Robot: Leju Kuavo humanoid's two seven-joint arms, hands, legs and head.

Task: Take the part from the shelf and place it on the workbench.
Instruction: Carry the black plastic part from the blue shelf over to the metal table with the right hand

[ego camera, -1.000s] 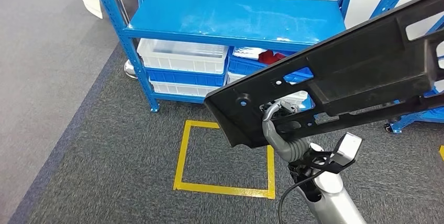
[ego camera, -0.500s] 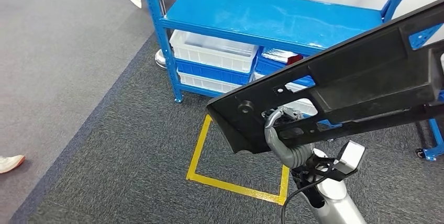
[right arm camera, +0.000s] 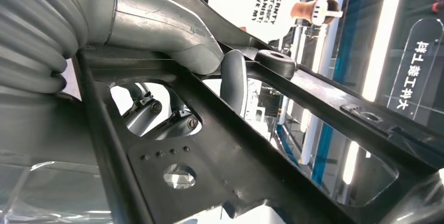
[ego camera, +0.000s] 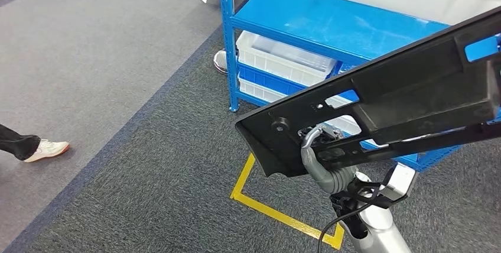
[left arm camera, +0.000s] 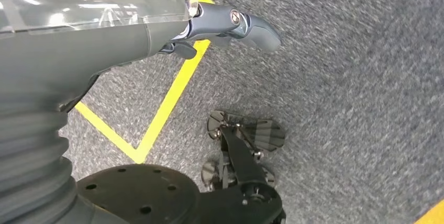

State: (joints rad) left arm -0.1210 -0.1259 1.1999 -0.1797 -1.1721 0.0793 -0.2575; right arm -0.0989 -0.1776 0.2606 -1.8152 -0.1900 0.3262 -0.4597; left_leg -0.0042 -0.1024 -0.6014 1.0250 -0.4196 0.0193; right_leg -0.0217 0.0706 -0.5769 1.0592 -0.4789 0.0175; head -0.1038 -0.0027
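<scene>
Your right hand grips the long black part, fingers hooked through an opening in its frame near the lower end; the right wrist view shows the thick grey thumb pressed along a black rib of the part and a darker finger curled over the bar. You hold the part aloft, tilted, running from about 7 o'clock up toward 2 o'clock across the head view, well above the floor. Behind it, at 12 to 1 o'clock, stands the blue shelf, with white bins stacked on the level below its top board. On the dark carpet at 6 o'clock lies a square of yellow tape, partly hidden by the part and your arm. At 9 o'clock a person's white shoe rests on the lighter grey floor. Your left hand hangs over the carpet with its fingers extended and apart, holding nothing, beside a line of yellow tape.
</scene>
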